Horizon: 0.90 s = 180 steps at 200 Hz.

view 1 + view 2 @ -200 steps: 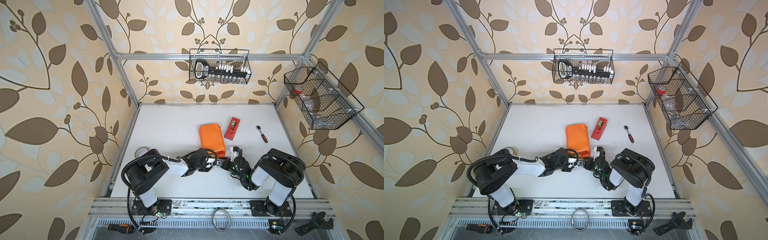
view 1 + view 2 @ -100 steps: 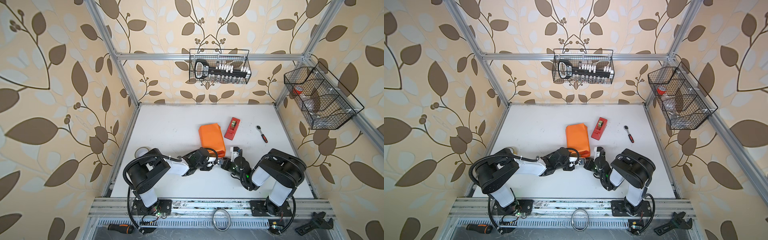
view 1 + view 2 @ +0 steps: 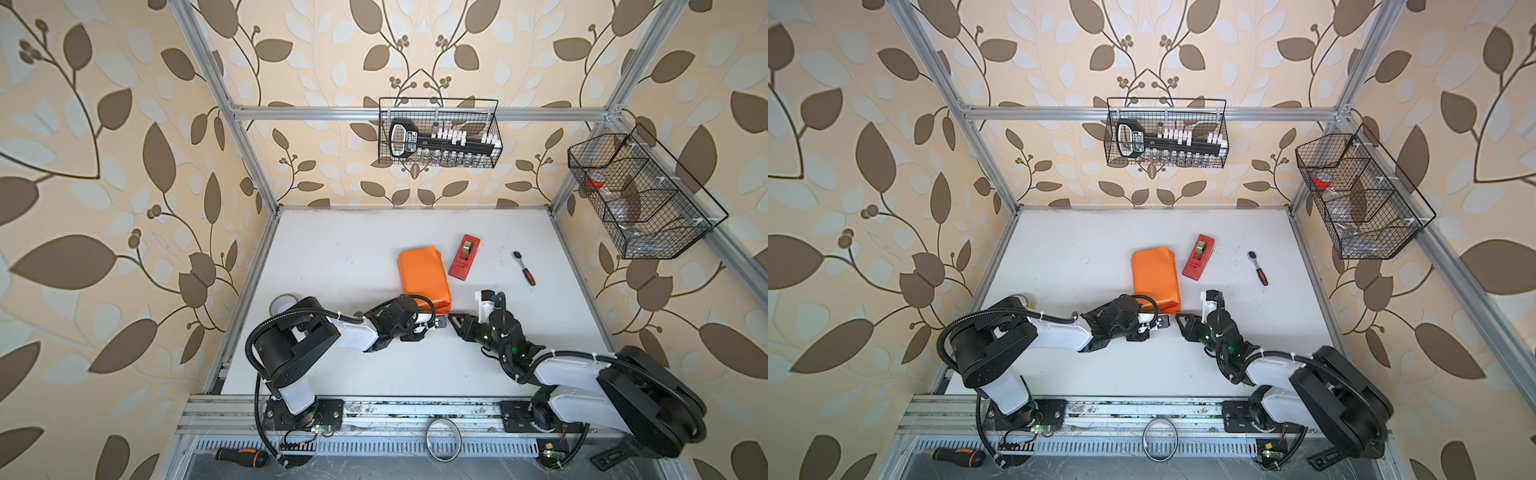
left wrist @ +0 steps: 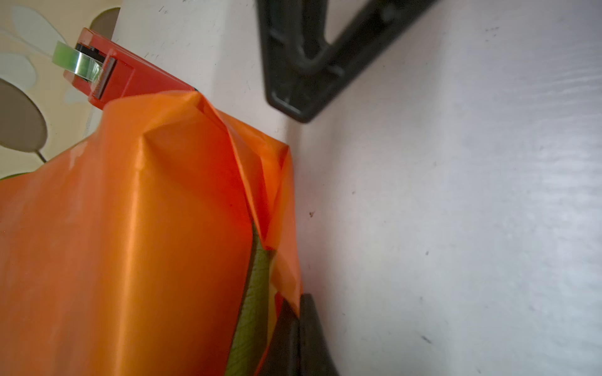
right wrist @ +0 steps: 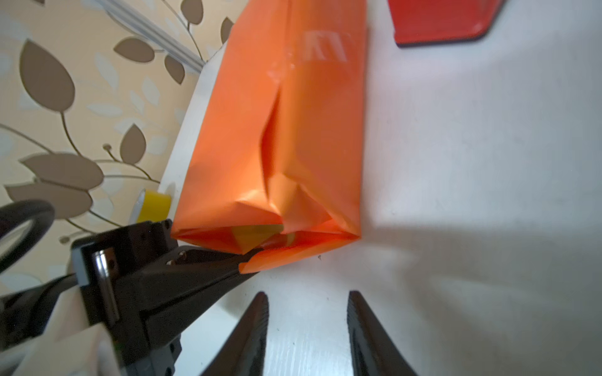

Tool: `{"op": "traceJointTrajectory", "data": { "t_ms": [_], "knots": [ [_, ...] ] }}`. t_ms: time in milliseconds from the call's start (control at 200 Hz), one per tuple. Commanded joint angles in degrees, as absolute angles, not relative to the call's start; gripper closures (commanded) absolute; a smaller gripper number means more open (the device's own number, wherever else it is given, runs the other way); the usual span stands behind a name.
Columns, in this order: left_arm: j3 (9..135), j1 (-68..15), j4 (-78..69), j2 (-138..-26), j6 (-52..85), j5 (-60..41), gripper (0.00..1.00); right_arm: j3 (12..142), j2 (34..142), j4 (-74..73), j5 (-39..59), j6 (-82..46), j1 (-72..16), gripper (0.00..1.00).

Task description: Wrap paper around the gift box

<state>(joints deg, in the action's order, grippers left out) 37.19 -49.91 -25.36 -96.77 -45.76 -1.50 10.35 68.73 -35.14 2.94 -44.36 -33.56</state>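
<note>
While the paper (image 3: 422, 276) sheathes the gift box (image 4: 257, 293) at centre frame in both top views, long axis near vertical, open end pointing down, left gripper (image 5: 247, 257) pinching its lower flap, right gripper (image 5: 308, 294) empty, 2 jaws parted

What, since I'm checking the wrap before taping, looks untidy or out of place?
The near end of the paper gapes open: creased flaps stand loose and a sliver of the green gift box shows. The left gripper pinches one flap there.
</note>
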Motion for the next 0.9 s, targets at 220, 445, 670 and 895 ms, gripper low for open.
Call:
{"op": "traceJointTrajectory", "data": {
  "t_ms": [220,445,670,895],
  "knots": [
    [34.63,-49.92,-24.57,-90.51,-44.99,-4.94,1.0,27.19,72.63,-14.33,11.11,-31.86,-26.99,0.27],
    [34.63,-49.83,-23.77,-90.44,-44.57,-5.57,1.0,33.96,81.84,-13.47,12.39,-29.71,-26.98,0.25],
    [33.24,-49.25,-27.87,-88.95,-41.06,-7.06,1.0,31.59,84.65,-13.92,10.56,-29.22,-26.89,0.28],
    [33.21,-48.31,-30.04,-88.27,-38.22,-7.12,1.0,29.18,84.33,-14.45,9.18,-28.93,-26.84,0.3]
  ]
}}
